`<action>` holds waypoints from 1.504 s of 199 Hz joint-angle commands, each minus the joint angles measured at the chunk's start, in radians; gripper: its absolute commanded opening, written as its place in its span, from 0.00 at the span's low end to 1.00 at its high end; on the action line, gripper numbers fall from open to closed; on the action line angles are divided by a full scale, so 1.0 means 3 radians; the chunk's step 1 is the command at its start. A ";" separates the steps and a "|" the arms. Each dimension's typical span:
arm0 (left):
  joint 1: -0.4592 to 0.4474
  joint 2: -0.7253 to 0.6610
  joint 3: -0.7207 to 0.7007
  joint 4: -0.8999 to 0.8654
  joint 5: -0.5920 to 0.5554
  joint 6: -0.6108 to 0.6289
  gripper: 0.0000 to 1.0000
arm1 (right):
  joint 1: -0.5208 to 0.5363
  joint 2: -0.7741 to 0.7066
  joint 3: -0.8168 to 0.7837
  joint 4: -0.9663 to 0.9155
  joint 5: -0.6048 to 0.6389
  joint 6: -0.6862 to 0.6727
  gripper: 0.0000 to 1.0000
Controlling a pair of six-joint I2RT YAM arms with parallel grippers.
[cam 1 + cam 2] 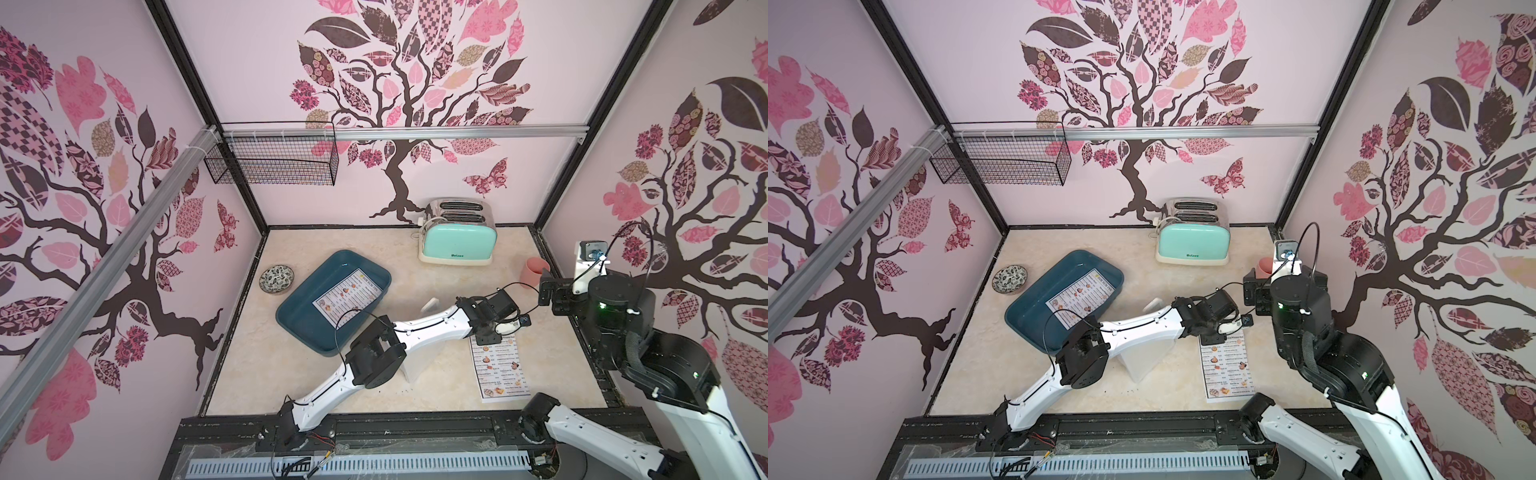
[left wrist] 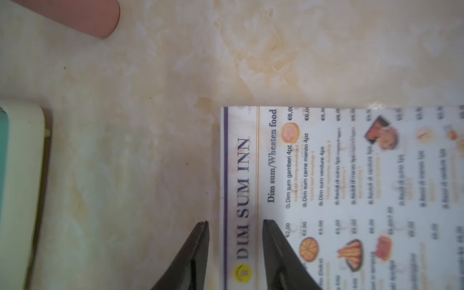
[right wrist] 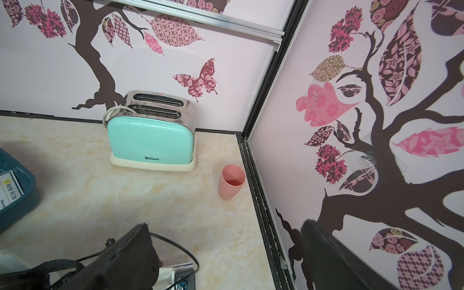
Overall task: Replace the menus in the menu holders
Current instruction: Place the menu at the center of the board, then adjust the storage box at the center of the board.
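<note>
One menu point(image 1: 500, 370) point(image 1: 1227, 365) lies flat on the table at the right, heading towards the back. My left gripper point(image 1: 488, 332) point(image 2: 234, 223) hovers low over its heading end, open, with one fingertip point(image 2: 203, 226) off the sheet and the other over the print, the "DIM SUM INN" strip point(image 2: 242, 195) between them. A second menu point(image 1: 347, 297) point(image 1: 1079, 299) lies in the dark blue tray point(image 1: 303, 320). The white menu holder point(image 1: 419, 361) point(image 1: 1142, 357) stands mid-table, partly hidden under my left arm. My right gripper point(image 1: 546, 291) point(image 3: 226, 226) is open and empty, raised near the right wall.
A mint toaster point(image 1: 459, 237) point(image 3: 150, 140) stands at the back wall. A pink cup point(image 1: 534, 270) point(image 3: 231, 183) stands in the back right corner, close to my right gripper. A patterned bowl point(image 1: 276, 279) sits left of the tray. A wire basket point(image 1: 274, 160) hangs on the back wall.
</note>
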 commanded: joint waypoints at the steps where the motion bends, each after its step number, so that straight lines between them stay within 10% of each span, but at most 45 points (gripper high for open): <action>1: 0.0001 -0.0183 -0.0057 0.0234 -0.0288 0.0049 0.51 | 0.0003 0.0017 0.0097 -0.0015 0.0071 0.0030 1.00; 73: -0.0203 -0.1699 -0.1103 0.0854 -0.0494 0.0059 0.62 | 0.0004 0.0085 0.0476 0.0023 0.0147 0.0058 1.00; 135: -0.0157 -0.3416 -0.2133 0.0435 -0.1344 -0.1909 0.59 | 0.0006 0.0400 0.0391 -0.0052 -0.0373 0.0455 1.00; 171: 0.0684 -0.4149 -0.2478 -0.0451 -0.1429 -0.3244 0.59 | 0.0003 0.0712 0.0182 -0.0082 -0.1086 0.0895 1.00; 226: 0.2771 -0.4494 -0.3261 -0.0717 -0.0090 -0.3798 0.59 | -0.0019 0.1193 -0.0158 0.0351 -0.1780 0.1075 1.00; 300: 0.3462 -0.3978 -0.3919 -0.0302 0.0139 -0.3974 0.66 | -0.0442 0.2711 0.0410 0.1114 -0.3322 0.0626 1.00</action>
